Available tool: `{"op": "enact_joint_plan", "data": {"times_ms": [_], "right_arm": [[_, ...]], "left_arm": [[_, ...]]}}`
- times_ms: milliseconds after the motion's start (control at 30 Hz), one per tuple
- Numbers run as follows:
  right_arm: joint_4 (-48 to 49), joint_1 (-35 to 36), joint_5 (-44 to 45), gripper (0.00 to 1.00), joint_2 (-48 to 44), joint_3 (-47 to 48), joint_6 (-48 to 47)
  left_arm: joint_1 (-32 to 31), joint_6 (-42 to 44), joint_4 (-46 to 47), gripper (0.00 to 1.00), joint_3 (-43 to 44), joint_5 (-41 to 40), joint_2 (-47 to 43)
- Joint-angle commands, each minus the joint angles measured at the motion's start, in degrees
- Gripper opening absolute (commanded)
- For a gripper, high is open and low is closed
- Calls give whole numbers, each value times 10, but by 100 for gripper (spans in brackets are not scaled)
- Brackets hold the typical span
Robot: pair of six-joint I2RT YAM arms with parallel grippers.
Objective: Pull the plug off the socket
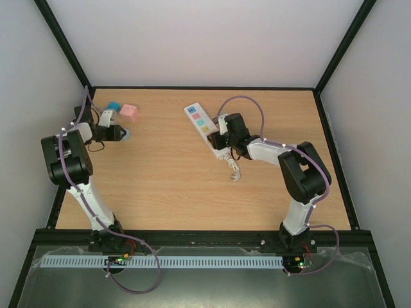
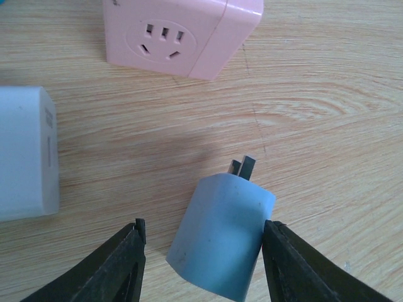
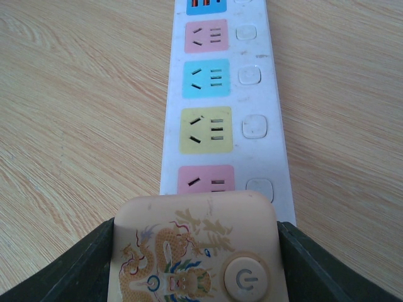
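The wooden table (image 1: pixel 167 179) carries the socket (image 1: pixel 199 119), a pink adapter cube (image 1: pixel 130 111) and a blue cube (image 1: pixel 113 106) beside it.

The socket (image 3: pixel 221 100) is white, and its 5 visible outlet panels run blue with orange slots, pink, blue, yellow and pink, with white buttons. The cream plug (image 3: pixel 198 251) bears a gold dragon with blue, green and red touches, and a grey power symbol. The pale blue plug (image 2: pixel 220 242) has grey metal prongs. The cube adaptor (image 2: pixel 182 34) is pink and the block (image 2: pixel 25 154) white. The left gripper (image 2: pixel 206 224) and right gripper (image 3: pixel 196 221) are black. The table (image 2: pixel 327 94) shows light wood grain.
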Motion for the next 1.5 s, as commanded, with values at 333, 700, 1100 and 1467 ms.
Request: {"op": "enact_joint_plan", "data": {"times_ms": [333,700,1100,1467], "right_arm": [[-70,1,-41,22,32,-28,-9],[-71,2,-39,22,31,-28,-10],[-70,5,-46,22,36,-27,-10],[-76,20,-89,22,34,-27,-21]], "left_arm": [[6,32,-24,46,23,-11,-14],[-14,99,10,30,-56,-42,-58],[-80,199,99,29,-178,-151,-145],[-89,159,72,74,-149,-102,-194]]}}
